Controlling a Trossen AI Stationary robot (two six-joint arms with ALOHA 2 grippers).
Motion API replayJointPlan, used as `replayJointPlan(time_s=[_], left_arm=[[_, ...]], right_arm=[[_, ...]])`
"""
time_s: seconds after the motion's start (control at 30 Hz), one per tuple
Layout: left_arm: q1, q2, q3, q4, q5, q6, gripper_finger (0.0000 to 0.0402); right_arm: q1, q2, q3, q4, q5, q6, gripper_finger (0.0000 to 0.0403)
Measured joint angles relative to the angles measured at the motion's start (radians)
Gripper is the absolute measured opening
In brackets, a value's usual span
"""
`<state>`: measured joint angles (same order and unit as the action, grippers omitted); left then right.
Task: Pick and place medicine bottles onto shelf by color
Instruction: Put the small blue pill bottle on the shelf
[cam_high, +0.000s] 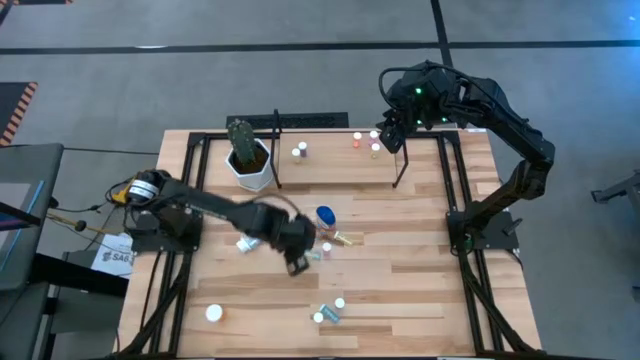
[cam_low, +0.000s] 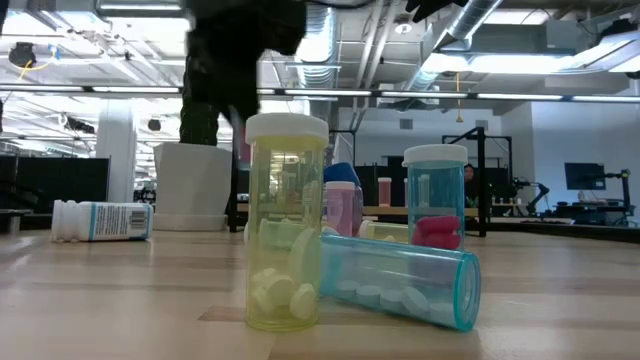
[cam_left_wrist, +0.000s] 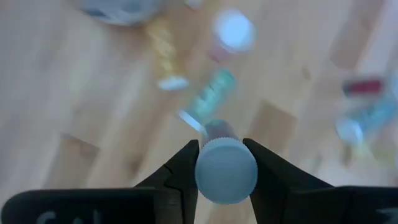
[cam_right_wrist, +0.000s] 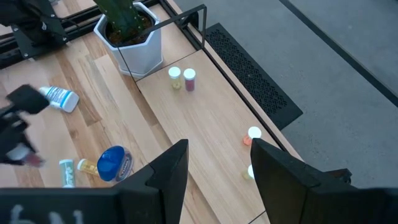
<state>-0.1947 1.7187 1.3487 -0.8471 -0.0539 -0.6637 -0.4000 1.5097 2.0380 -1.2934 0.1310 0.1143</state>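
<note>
The left gripper (cam_left_wrist: 225, 163) hangs mid-surface, its fingers (cam_left_wrist: 180, 171) pinched on a white-capped bottle (cam_left_wrist: 225, 169) just under the cap; a swing toward the shelf (cam_high: 330, 152) could twist it loose onto the bottles below. The right gripper (cam_right_wrist: 214, 163) waits over the shelf, fingers part-open and empty.

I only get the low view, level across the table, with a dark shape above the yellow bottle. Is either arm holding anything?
Observer: Yes. The left fingers are clamped on a small white-capped bottle, lifted off the table.
Operator: And the other arm?
Observer: The right fingers hover open and empty above the shelf.
Operator: Anything on that shelf?
Observer: A yellow bottle and a pink bottle stand beside the cactus pot.
</note>
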Motion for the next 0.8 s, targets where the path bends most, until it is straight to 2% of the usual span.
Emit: replayJointPlan(time_s=[0.17,0.33,0.53,0.8], left_arm=[[0.110,0.000,0.001,0.001,-0.001,-0.010,0.0094],[0.202,0.000,0.001,0.000,0.055,0.083,0.0094],[0.309,0.000,0.001,-0.015,0.146,0.335,0.0094],[0.441,0.000,0.001,-0.123,0.126,0.658,0.0094]], right_arm=[[0.000,0.000,0.000,0.000,0.000,0.000,0.0195],[0.000,0.000,0.000,0.000,0.000,0.000,0.0195],[0.000,0.000,0.000,0.000,0.000,0.000,0.0195],[0.000,0.000,0.000,0.000,0.000,0.000,0.0195]])
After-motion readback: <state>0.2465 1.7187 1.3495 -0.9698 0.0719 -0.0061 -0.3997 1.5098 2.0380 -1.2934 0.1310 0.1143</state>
